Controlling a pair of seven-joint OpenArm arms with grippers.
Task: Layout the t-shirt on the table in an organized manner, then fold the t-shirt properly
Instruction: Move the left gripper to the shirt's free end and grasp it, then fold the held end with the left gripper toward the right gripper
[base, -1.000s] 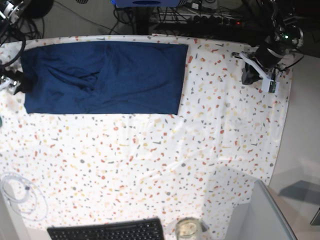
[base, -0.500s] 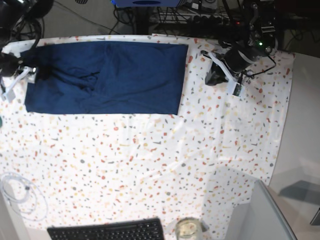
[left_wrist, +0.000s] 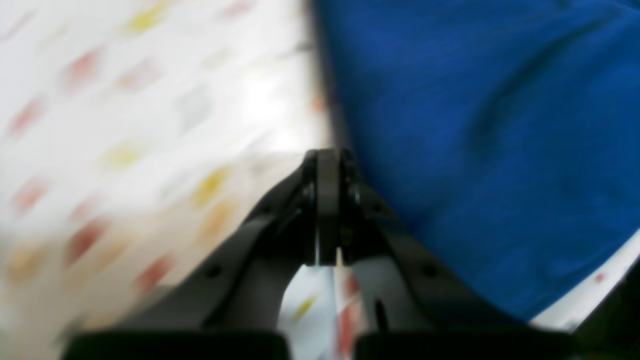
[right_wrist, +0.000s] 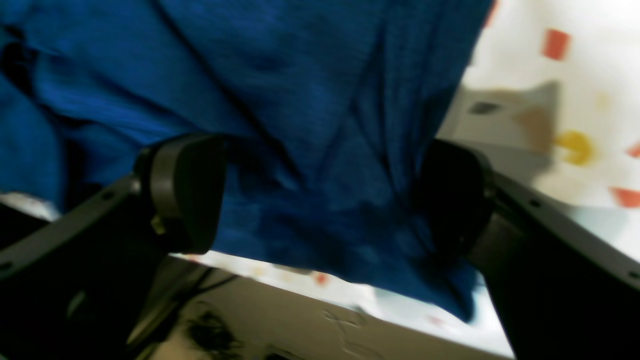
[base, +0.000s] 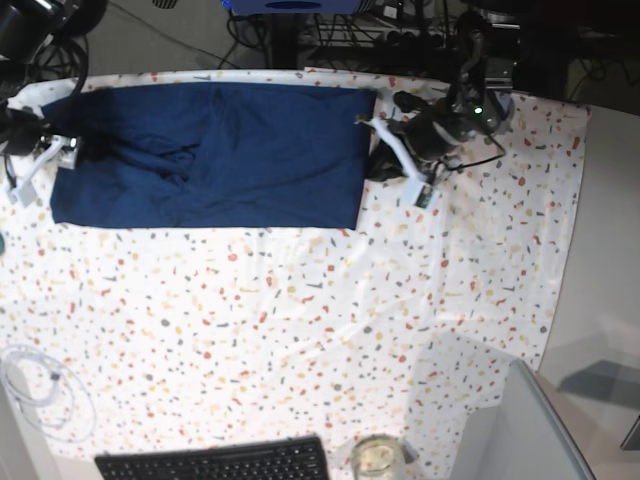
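Jaws: the left gripper (left_wrist: 327, 207) has its fingers pressed together with nothing between them. The right gripper (right_wrist: 320, 195) has its jaws standing wide apart, with blue cloth lying across the gap between the two pads; they are not clamped on it.

The t-shirt (base: 215, 155) lies flat on the far left part of the table (base: 300, 320), folded into a long rectangle running left to right. Its surface shows several creases, heaviest in the left half. The near and right edges are straight.

In the base view the left gripper (base: 383, 165) sits just beside the shirt's right edge, over the speckled cloth. The left wrist view confirms this: the closed fingertips are at the boundary between white cloth and the t-shirt (left_wrist: 475, 150). Whether they touch the fabric cannot be told; the picture is blurred.

The right gripper (base: 62, 150) is at the shirt's left end. Its wrist view shows the t-shirt (right_wrist: 310, 100) bunched and wrinkled there, near the table's edge.

At the near edge of the table lie a black keyboard (base: 215, 462), a glass jar (base: 377, 458) and a coiled white cable (base: 35, 385), all well apart from the shirt.
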